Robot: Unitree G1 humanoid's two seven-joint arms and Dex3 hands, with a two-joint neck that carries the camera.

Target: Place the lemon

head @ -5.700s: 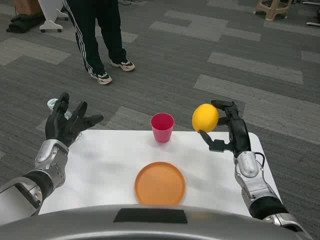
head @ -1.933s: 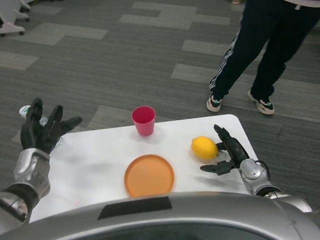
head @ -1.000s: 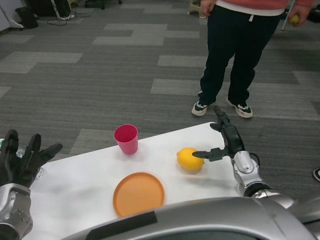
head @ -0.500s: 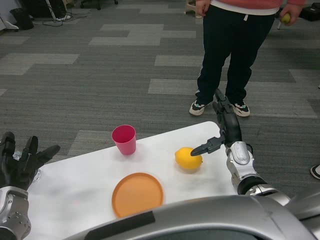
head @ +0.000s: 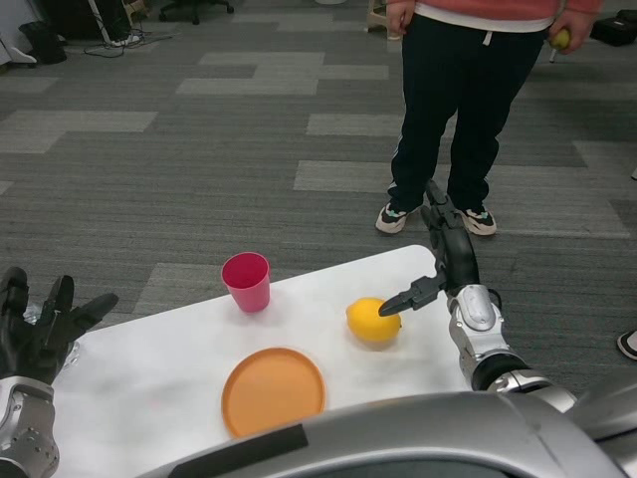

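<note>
The yellow lemon (head: 373, 321) lies on the white table (head: 169, 358), to the right of the orange plate (head: 274, 390) and not on it. My right hand (head: 438, 264) is raised just right of and above the lemon, fingers spread, holding nothing; one fingertip reaches toward the lemon's upper right side, and I cannot tell whether it touches. My left hand (head: 40, 334) is held up with fingers spread at the table's far left edge, empty.
A pink cup (head: 246, 282) stands upright at the back of the table, left of the lemon. A person in dark trousers (head: 453, 100) stands just beyond the table's far right corner, with a small yellow-green object in one hand (head: 562, 38).
The lemon, held up in my right hand earlier, now lies on the table and the hand has let go and lifted above it. The camera has turned right; the person walked from left to right.
</note>
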